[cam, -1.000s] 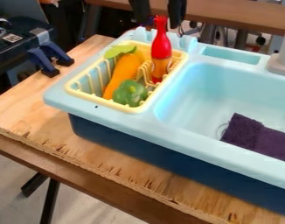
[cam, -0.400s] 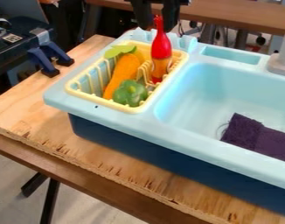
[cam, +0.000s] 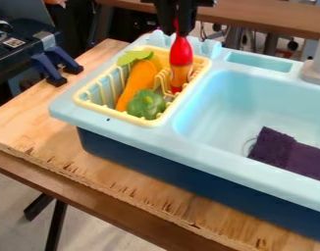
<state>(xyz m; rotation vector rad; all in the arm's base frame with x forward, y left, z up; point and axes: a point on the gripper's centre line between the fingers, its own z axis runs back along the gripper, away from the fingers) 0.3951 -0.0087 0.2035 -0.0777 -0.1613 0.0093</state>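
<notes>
At the top of the view the black gripper [cam: 176, 30] hangs down with its fingers closed around the narrow neck of a red bottle [cam: 181, 53]. The bottle is upright, with an orange lower part, in the right side of the yellow dish rack [cam: 95, 104]. Left of it in the rack lies an orange carrot [cam: 138, 81] with a green top [cam: 135, 57]. A green pepper [cam: 146, 104] sits at the rack's front corner.
The rack is set into the left end of a light blue toy sink [cam: 215, 152]. A dark purple cloth [cam: 290, 154] lies in the basin, and a grey faucet [cam: 316, 68] stands at the right. Blue clamps [cam: 58, 66] are at the table's left edge.
The gripper's fingers have come together from either side of the bottle's tip and now close on its neck. The bottle and the rack's other contents have stayed in place.
</notes>
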